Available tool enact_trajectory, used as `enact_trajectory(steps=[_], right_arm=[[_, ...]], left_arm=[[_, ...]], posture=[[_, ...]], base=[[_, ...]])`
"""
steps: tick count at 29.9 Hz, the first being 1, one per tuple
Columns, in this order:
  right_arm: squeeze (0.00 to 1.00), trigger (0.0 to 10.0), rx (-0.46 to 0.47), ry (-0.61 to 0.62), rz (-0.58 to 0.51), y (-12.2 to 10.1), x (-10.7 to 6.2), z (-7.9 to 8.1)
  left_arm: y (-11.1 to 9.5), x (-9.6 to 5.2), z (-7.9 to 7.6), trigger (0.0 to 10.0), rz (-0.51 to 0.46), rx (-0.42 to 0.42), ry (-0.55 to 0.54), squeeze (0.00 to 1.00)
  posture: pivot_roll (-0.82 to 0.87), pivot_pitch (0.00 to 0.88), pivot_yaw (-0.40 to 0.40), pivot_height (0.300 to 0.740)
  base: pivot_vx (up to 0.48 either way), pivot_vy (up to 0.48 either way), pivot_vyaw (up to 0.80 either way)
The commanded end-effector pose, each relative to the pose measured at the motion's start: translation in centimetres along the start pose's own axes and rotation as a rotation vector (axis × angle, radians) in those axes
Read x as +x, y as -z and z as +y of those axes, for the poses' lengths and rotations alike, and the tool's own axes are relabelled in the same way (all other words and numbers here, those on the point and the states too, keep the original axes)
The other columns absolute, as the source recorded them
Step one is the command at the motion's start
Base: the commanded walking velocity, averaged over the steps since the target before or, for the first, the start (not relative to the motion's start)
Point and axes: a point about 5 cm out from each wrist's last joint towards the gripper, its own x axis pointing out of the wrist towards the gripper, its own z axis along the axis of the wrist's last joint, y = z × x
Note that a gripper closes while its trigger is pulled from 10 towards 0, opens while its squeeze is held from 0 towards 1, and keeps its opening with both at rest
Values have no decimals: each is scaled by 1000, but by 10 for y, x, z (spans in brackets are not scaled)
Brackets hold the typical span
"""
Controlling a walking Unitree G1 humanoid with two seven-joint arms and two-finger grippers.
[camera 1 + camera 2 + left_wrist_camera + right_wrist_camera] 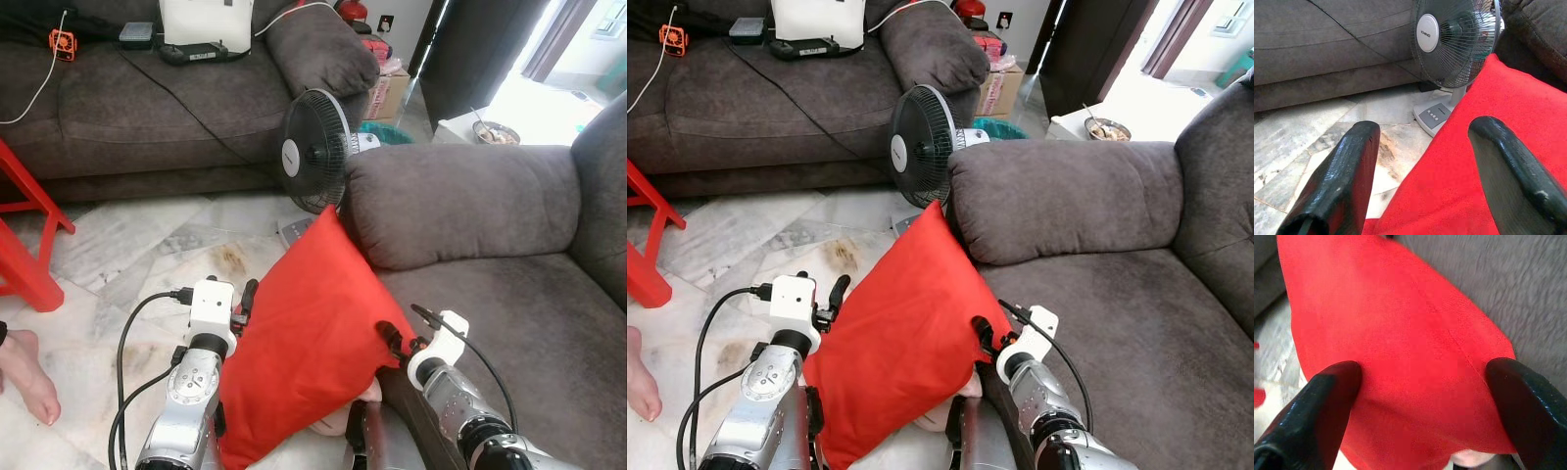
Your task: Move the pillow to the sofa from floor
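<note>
Two tools flanking red pillow [309,333], sofa [509,294]

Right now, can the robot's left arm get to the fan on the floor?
Probably not easily. The left gripper is open against the red pillow, which it holds up together with the right gripper. The black fan stands further ahead beside the sofa armrest, with the pillow's top corner rising before it.

Count of things in view
One red pillow [304,333], two grey sofas [147,108] [509,264], one black fan [315,150], two claws [245,299] [392,338], one bare foot [27,372], one red stool [24,235].
</note>
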Motion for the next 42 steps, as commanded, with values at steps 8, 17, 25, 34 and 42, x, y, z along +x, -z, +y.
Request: enact_trajectory(steps=[8,17,25,34,42], right_arm=[[0,10000,-6,-31,131,13,-3,-3],[0,10000,76,-86,96,9,-1,4],[0,10000,110,-97,82,9,1,10],[0,10000,134,-174,16,8,3,18],[0,10000,186,-235,-85,-4,2,19]], left_arm=[[4,-3,-6,10000,29,-14,28,0],[5,-6,-6,10000,35,-16,29,0],[4,-9,-4,10000,36,-14,19,0],[2,-14,-1,10000,31,-11,4,0],[-1,-19,1,10000,27,-9,-2,0]], posture=[[149,115,-177,562],[158,131,-181,562],[174,160,-190,562],[192,193,-197,562],[206,226,-194,562]], base=[[0,0,0],[0,0,0],[0,0,0],[0,0,0],[0,0,0]])
